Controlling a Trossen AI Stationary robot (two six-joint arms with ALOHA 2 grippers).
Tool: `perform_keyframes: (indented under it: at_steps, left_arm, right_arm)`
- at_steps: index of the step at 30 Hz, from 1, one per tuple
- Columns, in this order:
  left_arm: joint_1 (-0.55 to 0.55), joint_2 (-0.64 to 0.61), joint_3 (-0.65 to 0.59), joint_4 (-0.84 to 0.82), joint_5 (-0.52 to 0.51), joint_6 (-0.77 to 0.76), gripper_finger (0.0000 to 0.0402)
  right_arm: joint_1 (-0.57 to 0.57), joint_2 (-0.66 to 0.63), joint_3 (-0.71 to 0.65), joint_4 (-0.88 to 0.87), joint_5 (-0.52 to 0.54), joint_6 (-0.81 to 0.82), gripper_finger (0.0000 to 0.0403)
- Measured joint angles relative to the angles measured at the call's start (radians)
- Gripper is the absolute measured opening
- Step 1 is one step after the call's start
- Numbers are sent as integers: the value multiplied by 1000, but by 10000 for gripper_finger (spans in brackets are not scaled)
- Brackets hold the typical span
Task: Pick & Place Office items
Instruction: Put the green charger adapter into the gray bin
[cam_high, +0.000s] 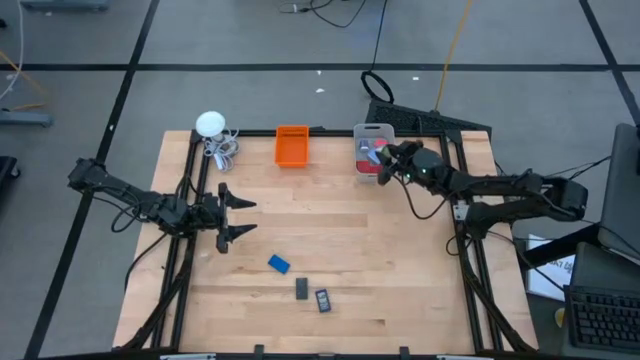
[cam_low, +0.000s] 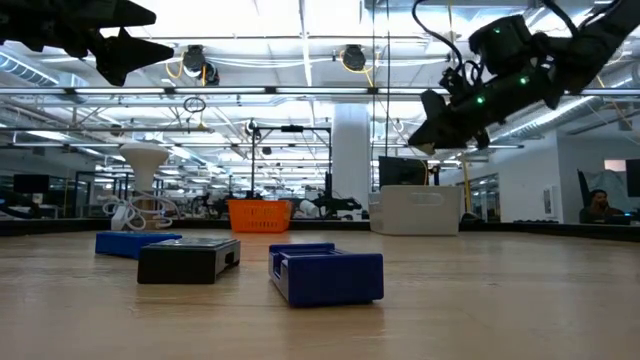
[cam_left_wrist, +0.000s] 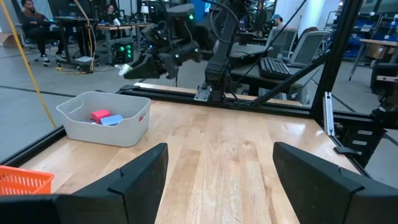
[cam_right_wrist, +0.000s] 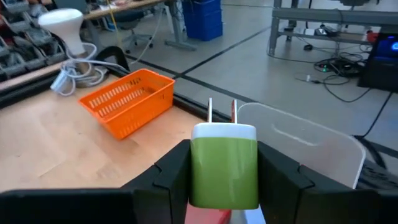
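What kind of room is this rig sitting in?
Probably a big open robotics lab or workshop: the low view shows long ceiling light strips, the left wrist view shows seated people at benches, and a keyboard lies beside the table.

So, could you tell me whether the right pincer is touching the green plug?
Touching: the right wrist view shows the right pincer clamping the green plug, both fingers against its sides.
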Motion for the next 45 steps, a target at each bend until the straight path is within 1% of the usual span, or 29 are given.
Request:
perform_keyframes:
  at_steps: [3,12,16,20,30,33,37,42,45]
  left_arm:
    - [0,0,0,0,0,0,292]
    - [0,0,0,0,0,0,292]
    - [0,0,0,0,0,0,292]
    - [0,0,0,0,0,0,292]
    - [0,0,0,0,0,0,292]
    - [0,0,0,0,0,0,292]
    - [0,0,0,0,0,0,292]
    - [0,0,0,0,0,0,292]
    - [0,0,0,0,0,0,292]
  right_arm:
    - [-23,0,48,-60,0,-16,135]
    - [-80,20,145,-148,-11,-39,134]
    - [-99,77,203,-170,-79,-44,135]
    - [-124,164,235,-176,-79,-70,134]
    - [-218,384,243,-136,-79,-65,134]
    - [-234,428,243,-119,-79,-63,135]
    - [-235,458,243,-78,-79,-63,135]
    - [-235,460,243,-51,-79,-63,136]
    - [-235,460,242,-44,-79,-63,143]
